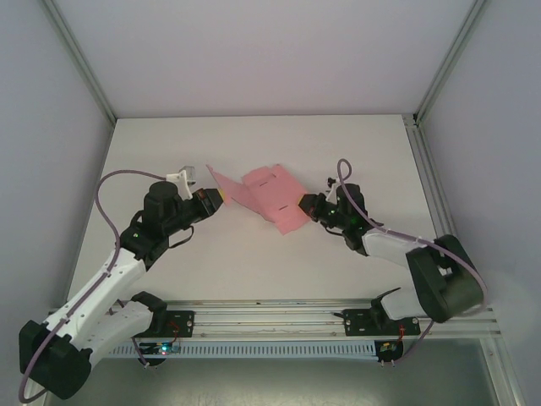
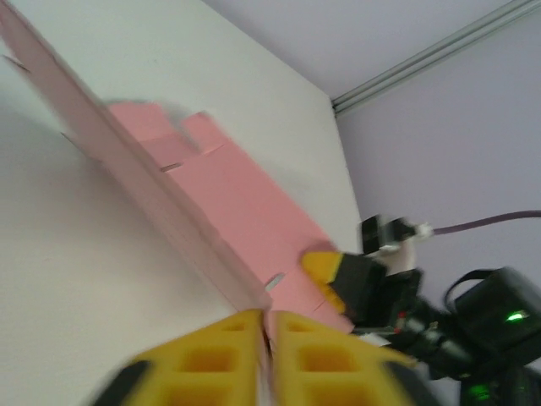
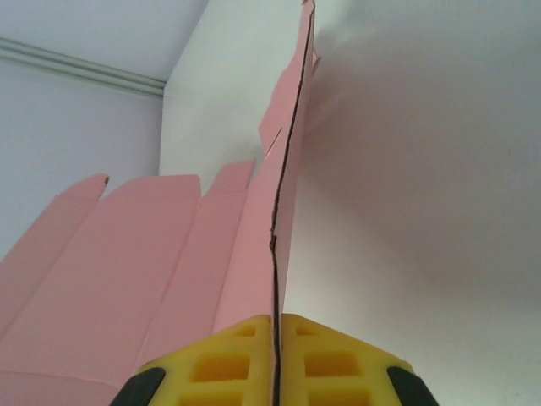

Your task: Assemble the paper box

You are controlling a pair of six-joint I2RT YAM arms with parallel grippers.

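Note:
The paper box (image 1: 269, 196) is a flat pink card sheet with flaps and slots, held up off the white table between both arms. My left gripper (image 1: 219, 200) grips its left end. In the left wrist view the yellow fingers (image 2: 211, 355) stand almost together with the card's edge (image 2: 169, 211) running up from between them. My right gripper (image 1: 305, 205) is at the sheet's right end. In the right wrist view that gripper (image 3: 275, 326) is shut on the card's edge, and the pink flaps (image 3: 127, 262) fan out to the left. One yellow finger (image 2: 325, 269) of the right gripper lies on the sheet in the left wrist view.
The white table (image 1: 254, 271) is boxed in by grey walls and aluminium posts (image 1: 80, 63) at the back corners. A metal rail (image 1: 279, 317) with the arm bases runs along the near edge. Cables loop beside both arms.

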